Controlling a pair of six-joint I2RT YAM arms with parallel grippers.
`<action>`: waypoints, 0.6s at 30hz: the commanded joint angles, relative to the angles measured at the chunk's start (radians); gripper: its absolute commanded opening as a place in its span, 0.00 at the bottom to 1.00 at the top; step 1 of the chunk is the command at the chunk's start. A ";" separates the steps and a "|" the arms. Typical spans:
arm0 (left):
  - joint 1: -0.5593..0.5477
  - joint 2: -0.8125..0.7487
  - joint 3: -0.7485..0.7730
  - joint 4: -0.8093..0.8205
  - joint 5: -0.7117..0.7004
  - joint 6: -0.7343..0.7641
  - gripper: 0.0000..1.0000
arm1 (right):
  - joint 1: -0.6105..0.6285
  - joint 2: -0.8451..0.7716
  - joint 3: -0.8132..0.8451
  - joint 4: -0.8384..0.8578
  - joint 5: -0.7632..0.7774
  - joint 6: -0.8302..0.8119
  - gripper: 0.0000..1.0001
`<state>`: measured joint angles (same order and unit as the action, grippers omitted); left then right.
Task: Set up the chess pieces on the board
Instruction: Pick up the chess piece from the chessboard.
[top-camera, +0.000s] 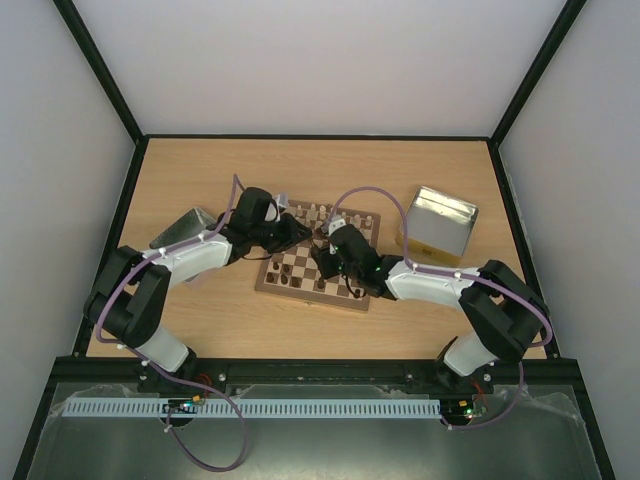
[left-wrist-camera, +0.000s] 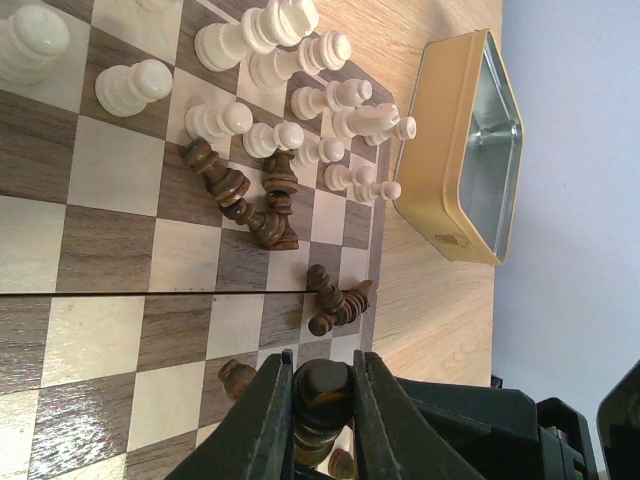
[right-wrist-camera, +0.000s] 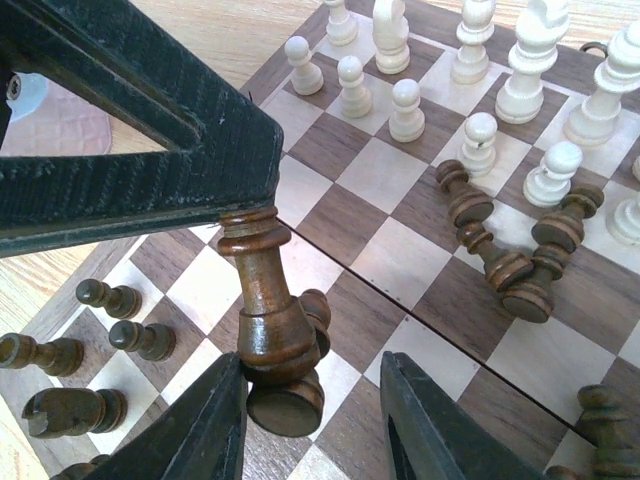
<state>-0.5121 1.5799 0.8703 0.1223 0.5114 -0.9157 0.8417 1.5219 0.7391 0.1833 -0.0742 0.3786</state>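
The chessboard (top-camera: 300, 285) lies mid-table. My left gripper (left-wrist-camera: 322, 400) is shut on the head of a dark brown piece (right-wrist-camera: 262, 300) and holds it nearly upright over the board's near squares. My right gripper (right-wrist-camera: 310, 430) is open, its fingers (right-wrist-camera: 205, 430) on either side of that piece's base; the left finger is close to or touching it. A fallen dark piece (right-wrist-camera: 287, 405) lies just under it. Cream pieces (right-wrist-camera: 470, 40) stand in the far rows. Several dark pieces (right-wrist-camera: 505, 265) lie toppled mid-board, and more lie near the edge (left-wrist-camera: 335, 300).
An open silver tin (top-camera: 440, 225) with a tan outside (left-wrist-camera: 465, 150) sits right of the board. A second tin (top-camera: 190, 230) sits to the left, under my left arm. Dark pawns (right-wrist-camera: 110, 300) lie on the board's near-left squares.
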 joint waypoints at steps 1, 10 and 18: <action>-0.003 -0.014 0.013 0.013 -0.001 0.004 0.02 | 0.000 -0.028 -0.012 -0.017 0.011 -0.006 0.34; -0.003 -0.024 0.018 0.014 0.002 -0.011 0.02 | 0.000 -0.017 0.000 -0.031 0.029 -0.027 0.16; -0.003 -0.023 0.024 0.012 -0.001 -0.020 0.02 | 0.000 -0.023 -0.006 -0.027 0.042 -0.041 0.26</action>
<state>-0.5121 1.5787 0.8703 0.1226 0.5114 -0.9287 0.8440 1.5215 0.7376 0.1806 -0.0696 0.3519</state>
